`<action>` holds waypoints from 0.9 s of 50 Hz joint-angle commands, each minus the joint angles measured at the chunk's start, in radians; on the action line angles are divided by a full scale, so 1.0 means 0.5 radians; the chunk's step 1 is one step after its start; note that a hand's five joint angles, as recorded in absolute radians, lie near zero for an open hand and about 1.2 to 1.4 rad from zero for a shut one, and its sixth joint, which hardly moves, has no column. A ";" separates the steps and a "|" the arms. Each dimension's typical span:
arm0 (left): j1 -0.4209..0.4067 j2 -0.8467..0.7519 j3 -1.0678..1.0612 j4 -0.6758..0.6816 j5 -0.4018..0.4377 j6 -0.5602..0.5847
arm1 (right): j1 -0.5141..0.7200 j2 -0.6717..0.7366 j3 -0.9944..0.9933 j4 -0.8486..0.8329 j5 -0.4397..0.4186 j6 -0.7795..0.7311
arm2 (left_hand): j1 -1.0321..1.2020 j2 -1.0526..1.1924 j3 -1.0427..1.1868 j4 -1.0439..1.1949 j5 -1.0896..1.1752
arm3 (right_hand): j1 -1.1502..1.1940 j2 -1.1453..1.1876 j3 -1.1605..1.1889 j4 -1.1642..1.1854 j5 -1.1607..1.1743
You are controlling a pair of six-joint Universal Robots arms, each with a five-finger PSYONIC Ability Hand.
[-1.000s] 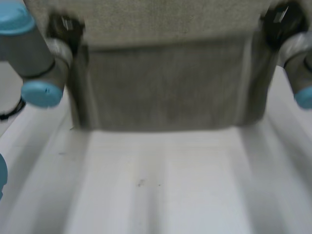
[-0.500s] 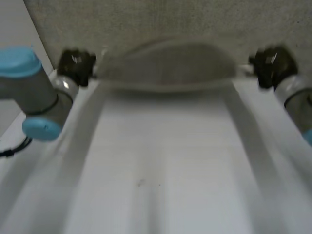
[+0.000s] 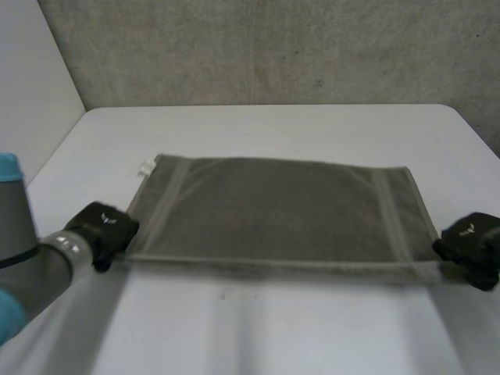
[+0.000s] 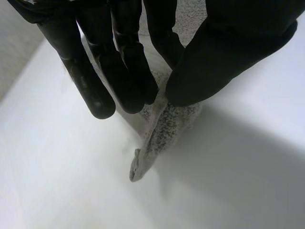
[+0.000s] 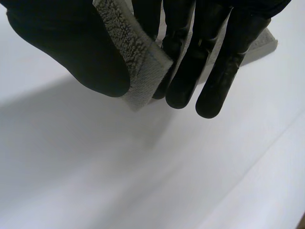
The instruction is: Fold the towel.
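A grey-brown towel (image 3: 273, 207) lies spread flat on the white table (image 3: 258, 328), its long edges running across. My left hand (image 3: 103, 228) sits at the towel's near left corner. In the left wrist view its fingers (image 4: 128, 52) and thumb pinch that corner (image 4: 159, 129), which hangs below the fingertips just over the table. My right hand (image 3: 471, 244) is at the near right corner. In the right wrist view its thumb (image 5: 71, 47) and fingers pinch the thick towel corner (image 5: 138, 62) a little above the table.
A rough grey wall (image 3: 273, 47) stands behind the table's far edge. A small white label (image 3: 146, 166) sticks out at the towel's far left corner. Bare white table runs in front of the towel and on both sides.
The towel was held up over the far part of the table; both hands have brought its held edge down and back toward the near side, and it now lies flat on the table with the hands at its near corners.
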 commanded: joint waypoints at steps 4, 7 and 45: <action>-0.007 0.283 0.024 -0.455 -0.020 0.000 | -0.121 -0.264 0.089 0.111 -0.287 -0.205 | 0.428 0.363 0.359 0.357 0.386 | 0.843 0.430 0.414 0.400 0.472; -0.019 0.186 0.119 -0.244 -0.023 -0.001 | -0.103 -0.135 0.018 0.001 -0.302 -0.070 | 0.428 0.363 0.359 0.357 0.386 | 0.843 0.430 0.414 0.400 0.472; -0.243 -1.671 2.286 0.227 -0.063 -0.037 | 0.532 1.406 -1.430 -1.178 0.529 0.369 | -1.963 -2.028 -2.032 -2.034 -2.005 | -1.601 -2.014 -2.029 -2.044 -1.971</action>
